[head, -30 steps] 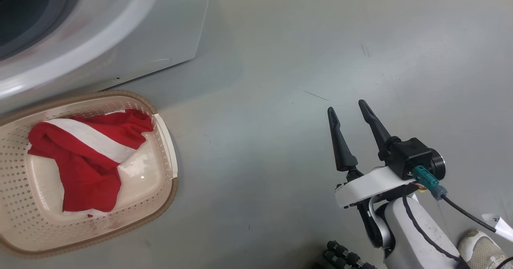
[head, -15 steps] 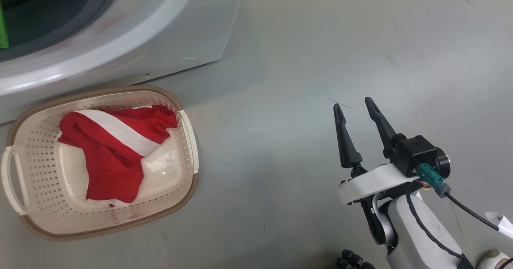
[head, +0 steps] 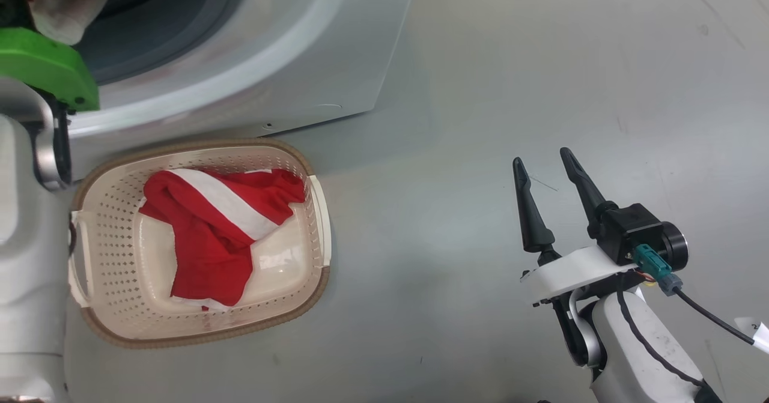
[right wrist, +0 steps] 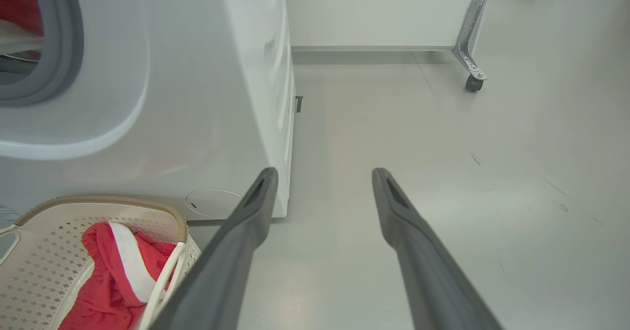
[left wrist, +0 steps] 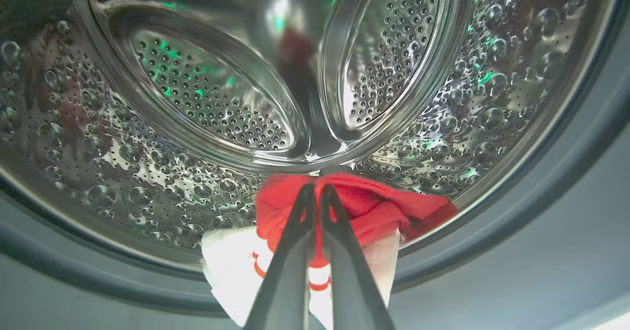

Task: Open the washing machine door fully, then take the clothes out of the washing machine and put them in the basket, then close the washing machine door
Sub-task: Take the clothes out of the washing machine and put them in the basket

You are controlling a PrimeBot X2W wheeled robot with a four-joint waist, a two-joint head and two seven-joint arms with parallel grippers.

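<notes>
Our left claw (left wrist: 315,188) is pinched tight, its two fingers pressed together with a fold of the clothes (left wrist: 366,207) caught at their tips. The clothes are a red bunch with a white piece (left wrist: 231,261) hanging below, lying on the lower lip of the drum (left wrist: 197,99) inside the washing machine (head: 288,60).

We judge this load soft, limp and light. It will drape and stretch rather than lift as one piece, so the part we do not hold will trail over the grey gasket (left wrist: 561,172) and may snag or slip free there. A thick gathered fold near the middle of the bunch is the best place to hold. A thin edge is worse, since smooth fingers can slide off a single layer. We cannot tell whether the white piece is a separate garment or will come along.

Just in front of the machine, the basket (head: 114,235) sits on the floor (head: 480,60) with a red-and-white garment (head: 210,241) in it and room beside that. Our right claw (head: 541,156) hangs wide and empty over bare floor, well apart from the basket.
</notes>
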